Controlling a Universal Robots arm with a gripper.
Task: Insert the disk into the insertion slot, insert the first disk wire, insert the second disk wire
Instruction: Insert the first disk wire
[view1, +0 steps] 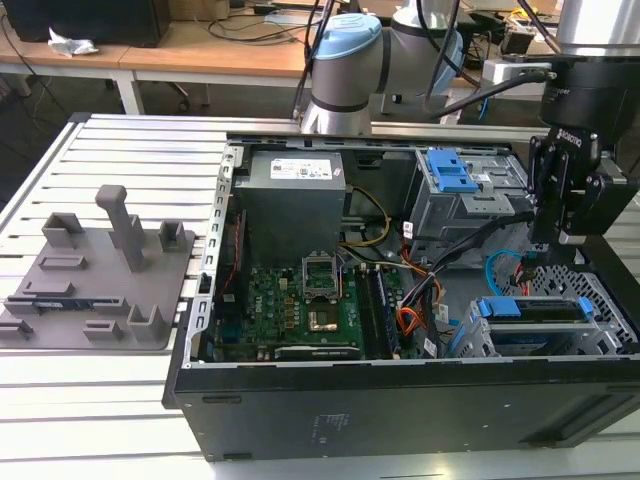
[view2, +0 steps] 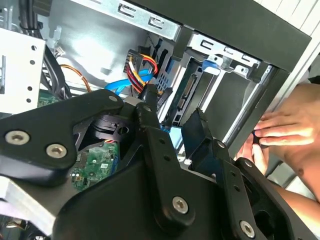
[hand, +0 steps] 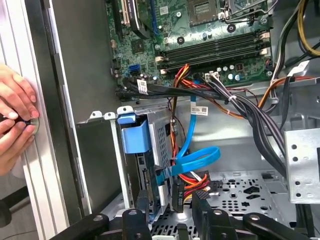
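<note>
The disk (view1: 535, 309), framed by its blue carrier, lies inside the insertion slot (view1: 610, 300), a grey perforated bay at the case's front corner on the exterior view's right. My gripper (view1: 555, 240) hangs just behind that bay, open. In the first wrist view my gripper (hand: 171, 207) straddles a black connector (hand: 179, 192) with red, yellow and orange wires, beside the disk's (hand: 134, 135) rear end. A blue flat cable (hand: 197, 160) loops down to the disk's back edge. In the second wrist view my gripper (view2: 172, 107) faces the disk's rear (view2: 187, 92), one fingertip (view2: 148, 97) by the coloured wires (view2: 142, 67).
A person's hands (hand: 15, 120) (view2: 280, 132) are out by the table's edge, clear of the case. Inside the case are the motherboard (view1: 300, 300), a power supply (view1: 295, 200), cable bundles (hand: 240, 100) and a larger cage with a blue latch (view1: 450, 170). A grey fixture plate (view1: 100, 270) lies outside.
</note>
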